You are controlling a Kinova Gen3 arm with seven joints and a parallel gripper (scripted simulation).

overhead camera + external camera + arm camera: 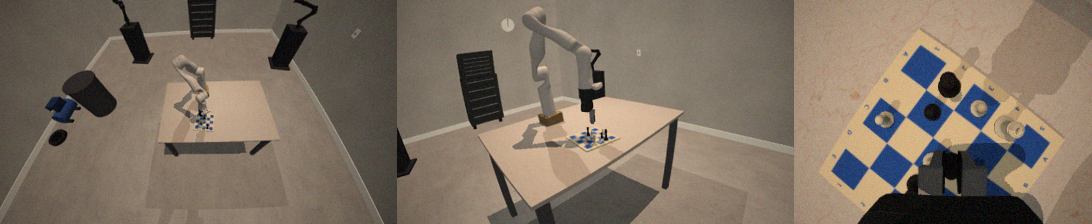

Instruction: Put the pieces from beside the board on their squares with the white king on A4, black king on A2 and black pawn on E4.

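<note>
Gripper (203, 117) (592, 122) (951, 165) together on what I take to be the black pawn (951, 167), aloft over the board (195, 128) (587, 150) (900, 92); black king (207, 126) (605, 134) (949, 84) on A2, white king (200, 126) (594, 140) (1014, 130) on A4. I should centre over E4 (hidden from my wrist view), keep the fingers clear of neighbours, descend vertically, release only on contact.
</note>
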